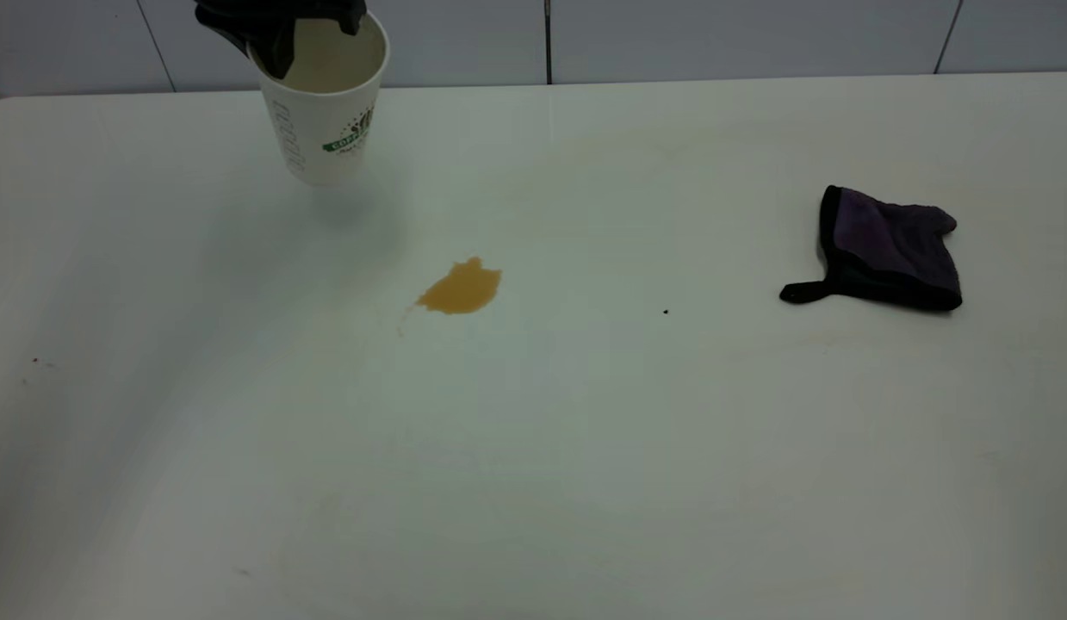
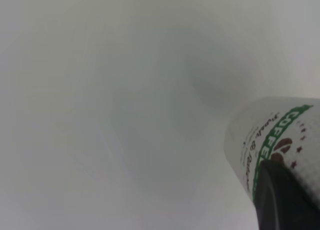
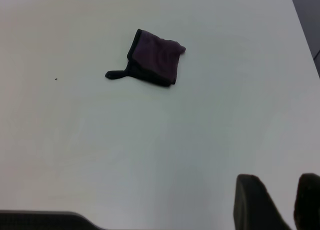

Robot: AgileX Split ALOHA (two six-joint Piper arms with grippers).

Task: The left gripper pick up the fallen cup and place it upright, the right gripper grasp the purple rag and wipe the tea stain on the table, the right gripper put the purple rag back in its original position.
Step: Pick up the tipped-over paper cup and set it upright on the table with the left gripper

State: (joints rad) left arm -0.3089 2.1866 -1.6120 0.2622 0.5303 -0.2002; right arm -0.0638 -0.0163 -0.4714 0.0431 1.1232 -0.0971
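Tea stain: one amber blotch, mid-table, unwiped.
Purple rag: one, right side; soft and limp, likely best pinched mid-fold.
Right gripper: high above table, fingers slightly apart, empty.
Cup: one, far left, upright, lifted; light, crushable.
Left gripper: clamped on cup's rim.

A pale grey wall of large flat panels runs along the far edge of the white worktop, with dark seams dividing the panels. A tiny black speck sits on the worktop surface, and the right wrist view shows it too. A couple of fainter dark specks lie near the worktop's left edge, well apart from the first speck.
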